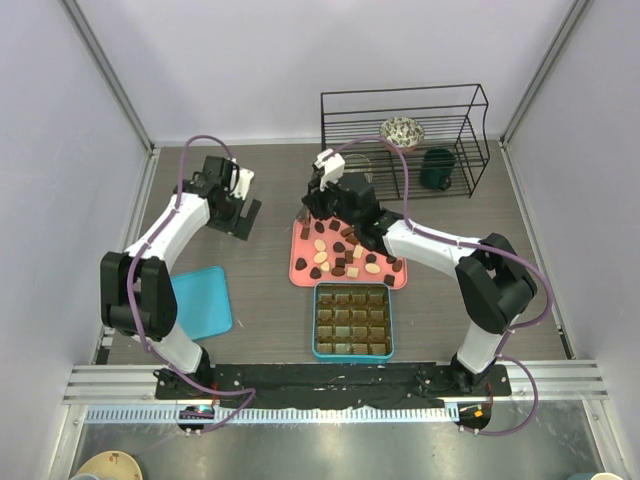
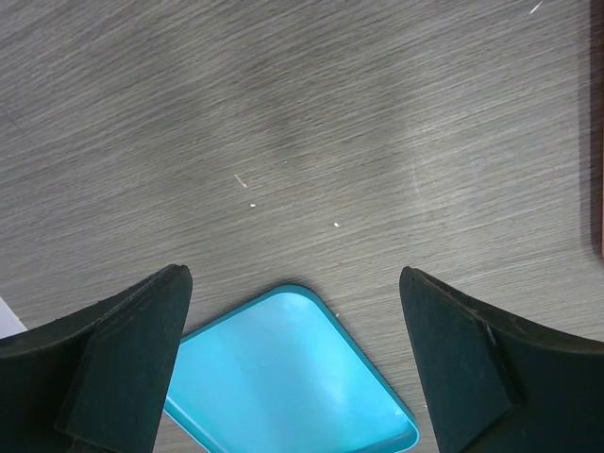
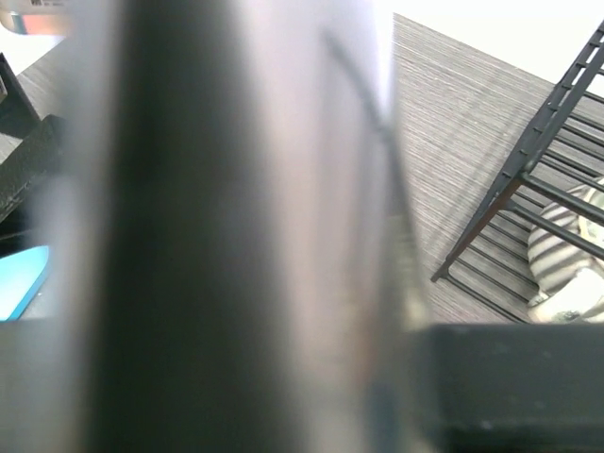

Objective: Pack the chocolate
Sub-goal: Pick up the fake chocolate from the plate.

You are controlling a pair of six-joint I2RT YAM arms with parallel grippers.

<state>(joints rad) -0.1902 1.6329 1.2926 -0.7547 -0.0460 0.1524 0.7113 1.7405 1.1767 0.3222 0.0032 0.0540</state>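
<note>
Several small chocolates [image 1: 345, 258], dark brown, mid brown and cream, lie loose on the pink tray [image 1: 300, 268] at mid table. The teal box [image 1: 352, 349] with brown compartments stands just in front of the tray. My right gripper [image 1: 317, 207] hovers over the tray's back left corner. Its wrist view is filled by a blurred grey shape close to the lens, so its jaws are hidden. My left gripper [image 1: 238, 212] is open and empty above bare table, left of the tray. In its wrist view [image 2: 293, 283] the fingers [image 2: 123, 359] stand wide apart.
A flat teal lid [image 1: 200, 300] lies at the front left and also shows in the left wrist view [image 2: 283, 377]. A black wire rack [image 1: 405, 105] at the back right holds a patterned bowl [image 1: 402, 130] and a dark green cup [image 1: 437, 168]. The rack [image 3: 510, 179] shows in the right wrist view.
</note>
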